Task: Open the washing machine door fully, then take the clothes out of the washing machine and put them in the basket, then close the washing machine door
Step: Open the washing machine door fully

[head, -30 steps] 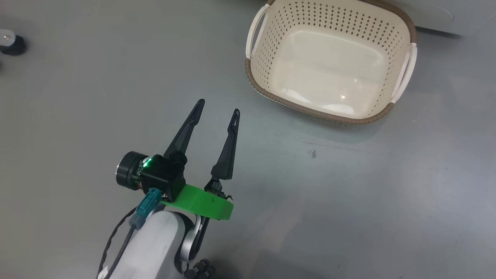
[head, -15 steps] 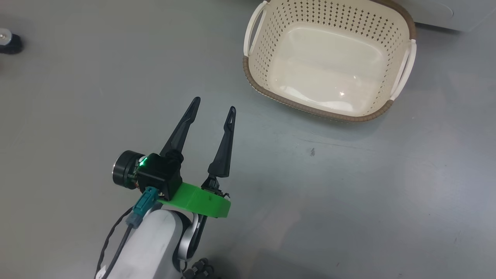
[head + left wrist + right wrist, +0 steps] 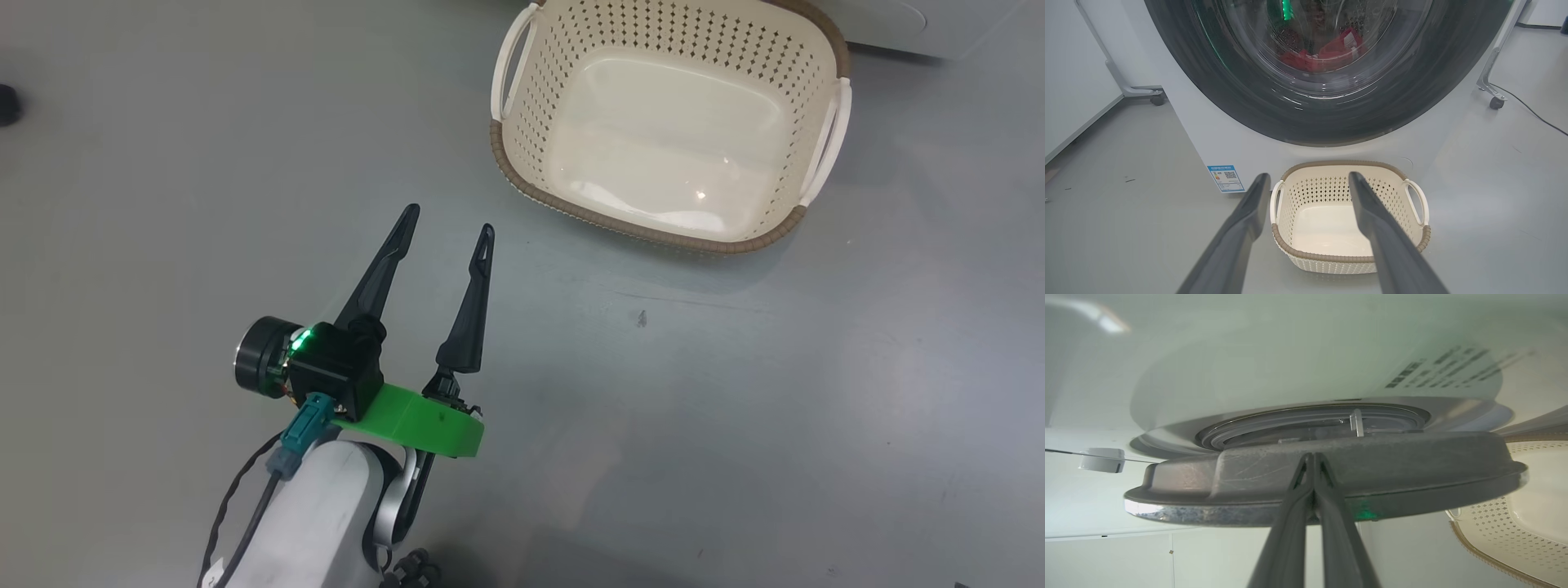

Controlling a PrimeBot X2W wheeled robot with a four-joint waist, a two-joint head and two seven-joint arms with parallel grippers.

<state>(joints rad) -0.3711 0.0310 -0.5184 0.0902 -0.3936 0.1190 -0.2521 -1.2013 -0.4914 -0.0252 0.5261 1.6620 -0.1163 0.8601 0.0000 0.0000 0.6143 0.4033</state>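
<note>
The left gripper (image 3: pixel 450 220) holds its two long dark jaws spread wide with nothing between them, above the smooth grey floor (image 3: pixel 735 392). Ahead of the tips, and off toward the right-hand jaw, stands the small cream plastic basket (image 3: pixel 637 234) with perforated sides and a brown woven-look rim. It is empty and apart from the jaws. Beyond the basket rises the big white front-loading washing machine (image 3: pixel 1241 147), with a small blue label (image 3: pixel 1226 178) just past the left-hand tip. Higher up is the large round washing machine door (image 3: pixel 1216 73), glossy black around clear glass. The red clothes (image 3: pixel 1331 53) with white patches lie behind that glass, inside the drum.

The right gripper (image 3: pixel 1310 456) has its jaws pressed together, empty. The tips meet the door's grey edge, though contact cannot be told. Past that edge a gap shows the grey rubber ring (image 3: pixel 1290 426).
</note>
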